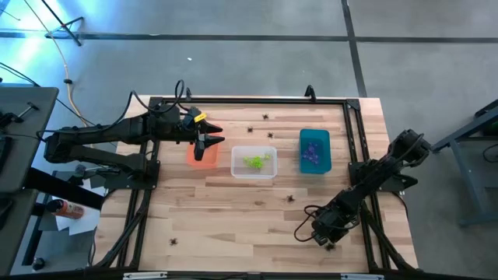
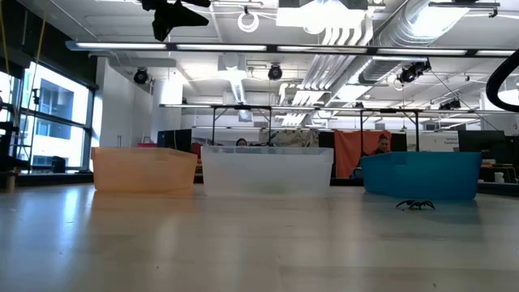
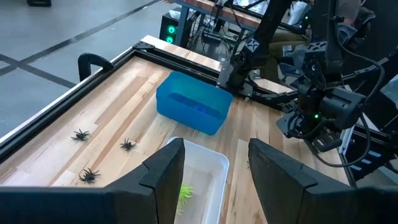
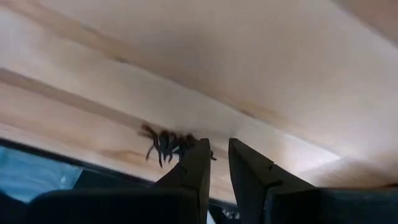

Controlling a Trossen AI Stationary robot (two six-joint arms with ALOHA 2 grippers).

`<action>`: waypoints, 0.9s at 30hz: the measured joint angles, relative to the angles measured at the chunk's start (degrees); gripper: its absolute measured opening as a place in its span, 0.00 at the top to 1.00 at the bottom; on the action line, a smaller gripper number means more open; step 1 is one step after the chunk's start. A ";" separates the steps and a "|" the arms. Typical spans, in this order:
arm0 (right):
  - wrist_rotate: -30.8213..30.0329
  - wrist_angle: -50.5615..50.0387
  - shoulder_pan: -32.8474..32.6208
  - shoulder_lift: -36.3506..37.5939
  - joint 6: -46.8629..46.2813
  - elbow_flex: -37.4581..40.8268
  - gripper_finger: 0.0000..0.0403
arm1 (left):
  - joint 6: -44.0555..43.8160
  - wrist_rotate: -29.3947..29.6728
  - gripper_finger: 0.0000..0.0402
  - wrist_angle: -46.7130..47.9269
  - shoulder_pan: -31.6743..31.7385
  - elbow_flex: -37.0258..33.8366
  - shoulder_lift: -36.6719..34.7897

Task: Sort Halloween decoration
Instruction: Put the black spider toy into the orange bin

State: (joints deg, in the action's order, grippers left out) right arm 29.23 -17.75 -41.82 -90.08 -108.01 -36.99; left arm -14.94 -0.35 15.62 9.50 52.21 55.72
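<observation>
My left gripper [image 1: 210, 141] [image 3: 214, 171] hangs open over the right end of the orange bin [image 1: 201, 155], close to the clear bin [image 3: 202, 177], and holds nothing. The clear bin [image 1: 254, 162] holds lime green spiders [image 1: 255, 161]. The teal bin [image 1: 314, 150] holds purple ones [image 1: 313, 152]. My right gripper [image 1: 321, 236] [image 4: 220, 165] is low at the table's near right edge, its fingers a narrow gap apart. A black spider [image 4: 166, 143] lies on the wood just beside one fingertip, not between the fingers. Other black spiders [image 1: 291, 198] [image 1: 173, 241] [image 3: 127, 145] lie loose on the table. My right gripper comes down at the black spider [image 4: 166, 143] from above. One fingertip [image 4: 198, 155] stands right at the spider's side and covers some of its legs. I cannot tell whether it touches the spider. The spider lies flat on the table, outside the gap.
The three bins stand in a row across the table's middle: orange [image 2: 144, 169], clear [image 2: 268, 170], teal [image 2: 422, 174]. A black frame rail [image 1: 352, 140] borders the table. A black spider [image 2: 415, 204] lies in front of the teal bin. People show in the room behind.
</observation>
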 joint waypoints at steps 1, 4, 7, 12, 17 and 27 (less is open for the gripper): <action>0.48 0.18 0.01 0.00 0.03 0.00 0.87 | 0.10 0.00 0.58 0.00 0.00 0.00 0.00; 0.79 0.19 0.01 0.00 1.32 0.00 0.87 | 0.11 0.01 0.58 0.00 0.02 0.00 0.00; -0.10 0.20 0.01 0.00 4.90 0.00 0.87 | 0.14 0.01 0.58 0.00 0.01 0.00 0.00; -2.53 0.31 -0.77 0.66 6.56 0.00 0.87 | 0.16 0.23 0.58 0.00 0.02 0.00 0.00; -2.23 0.95 -3.35 0.76 4.85 0.00 0.83 | 0.16 0.23 0.58 0.00 0.02 0.00 0.00; -5.37 6.21 -6.17 0.79 1.12 0.00 0.60 | 0.16 1.89 0.58 0.00 0.02 0.00 0.00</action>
State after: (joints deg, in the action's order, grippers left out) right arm 23.86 -11.54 -47.99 -89.30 -106.88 -36.99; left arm -14.78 1.54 15.62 9.52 52.21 55.72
